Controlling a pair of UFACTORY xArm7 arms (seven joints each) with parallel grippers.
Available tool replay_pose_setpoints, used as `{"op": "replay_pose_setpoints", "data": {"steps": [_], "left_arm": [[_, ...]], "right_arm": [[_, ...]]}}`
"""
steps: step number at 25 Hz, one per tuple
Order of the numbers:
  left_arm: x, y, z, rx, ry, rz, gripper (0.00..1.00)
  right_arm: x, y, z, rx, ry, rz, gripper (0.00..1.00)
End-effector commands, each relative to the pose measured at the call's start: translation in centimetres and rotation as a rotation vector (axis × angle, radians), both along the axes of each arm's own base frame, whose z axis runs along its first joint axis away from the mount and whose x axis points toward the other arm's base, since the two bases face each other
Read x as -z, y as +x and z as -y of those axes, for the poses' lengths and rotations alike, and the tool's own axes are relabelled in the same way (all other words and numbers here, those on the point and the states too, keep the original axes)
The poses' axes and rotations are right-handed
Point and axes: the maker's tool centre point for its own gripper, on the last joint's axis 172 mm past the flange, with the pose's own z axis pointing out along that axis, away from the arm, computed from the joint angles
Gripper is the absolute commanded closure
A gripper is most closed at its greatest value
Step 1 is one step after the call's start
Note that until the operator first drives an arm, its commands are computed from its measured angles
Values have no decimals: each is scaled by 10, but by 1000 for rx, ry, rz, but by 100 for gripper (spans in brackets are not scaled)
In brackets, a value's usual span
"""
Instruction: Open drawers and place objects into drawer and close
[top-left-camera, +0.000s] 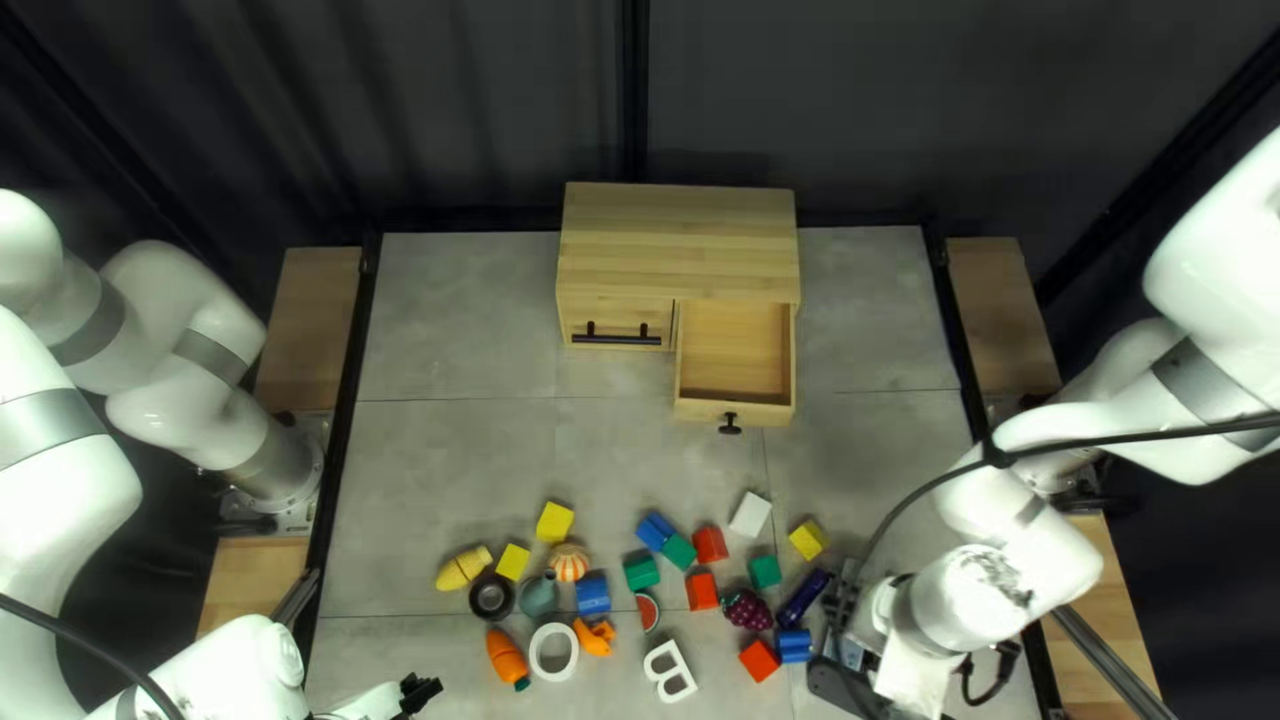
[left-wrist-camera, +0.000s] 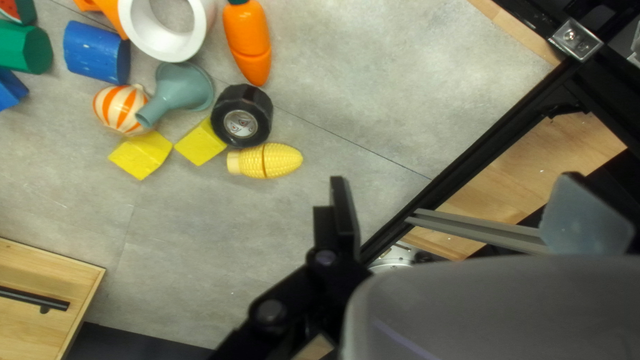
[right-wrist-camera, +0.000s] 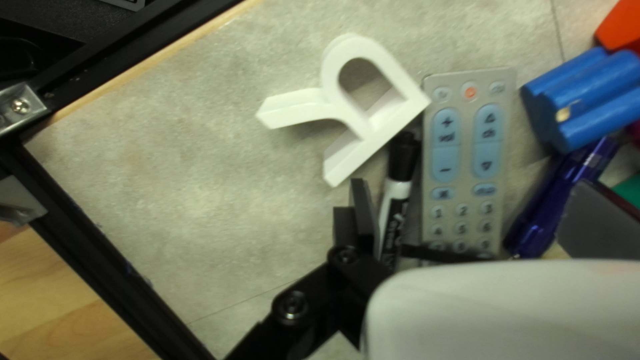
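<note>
Left jaws [top-left-camera: 422,692] were released, left of the carrot [top-left-camera: 506,656]. Blocks [top-left-camera: 554,522] sat loose on the desk [top-left-camera: 460,460]; cabinet's [top-left-camera: 680,234] right-hand drawer [top-left-camera: 731,350] stood open. Right jaws [top-left-camera: 842,607] were released over the remote [right-wrist-camera: 461,157] and black-capped marker [right-wrist-camera: 395,203].

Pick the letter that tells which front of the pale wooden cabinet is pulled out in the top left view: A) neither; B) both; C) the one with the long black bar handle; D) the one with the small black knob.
D: the drawer with the small black knob juts out, showing its inside, while the bar-handled front is shut.
</note>
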Motion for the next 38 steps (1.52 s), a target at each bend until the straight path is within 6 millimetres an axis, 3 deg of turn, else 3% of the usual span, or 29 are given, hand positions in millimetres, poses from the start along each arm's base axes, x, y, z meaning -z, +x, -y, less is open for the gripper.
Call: {"op": "replay_pose_setpoints", "data": {"steps": [1,19,38], "left_arm": [[0,0,0,0,0,0,0],[0,0,0,0,0,0,0],[0,0,0,0,0,0,0]], "right_arm": [[3,2,1,-14,-4,-10,0],[35,-8,10,-13,-49,-20,0],[41,-3,17,-16,-53,-14,0]]}}
